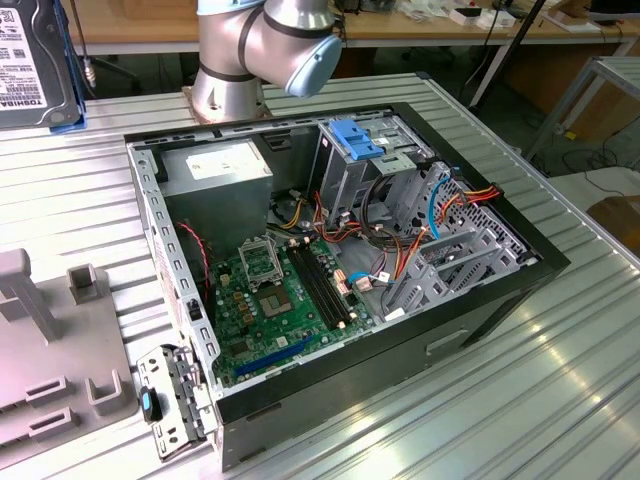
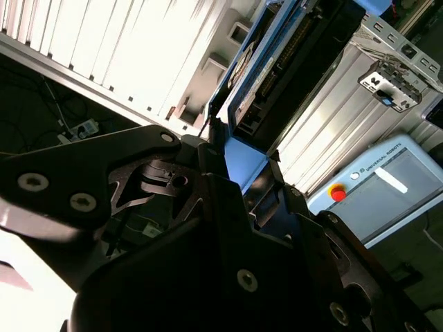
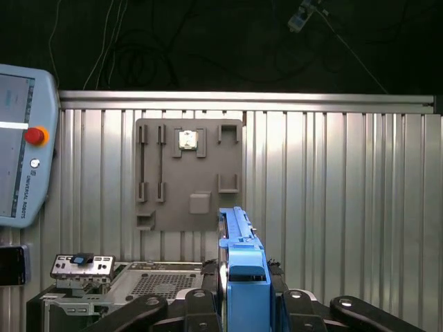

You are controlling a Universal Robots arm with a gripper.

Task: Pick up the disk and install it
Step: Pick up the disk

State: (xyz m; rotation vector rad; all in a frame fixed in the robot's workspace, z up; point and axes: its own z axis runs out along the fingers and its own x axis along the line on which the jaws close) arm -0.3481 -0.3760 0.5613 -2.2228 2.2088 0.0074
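**A:** What's the largest thing there?

**B:** The ribbed metal table (image 1: 560, 400). An open computer case (image 1: 350, 378) sits on it with its motherboard (image 1: 270, 295) exposed.

**A:** And the arm (image 1: 250, 50)?

**B:** In the exterior view it rises at eleven o'clock from the case. A grey fixture plate (image 1: 100, 335) lies between eight and nine.

**A:** Where's the disk (image 1: 35, 60)?

**B:** At ten o'clock from the case, up off the table and well apart from it.

**A:** And the gripper (image 3: 242, 287)?

**B:** In the first wrist view its black fingers (image 3: 210, 287) pinch the disk edge-on, one on each side of the blue carrier.
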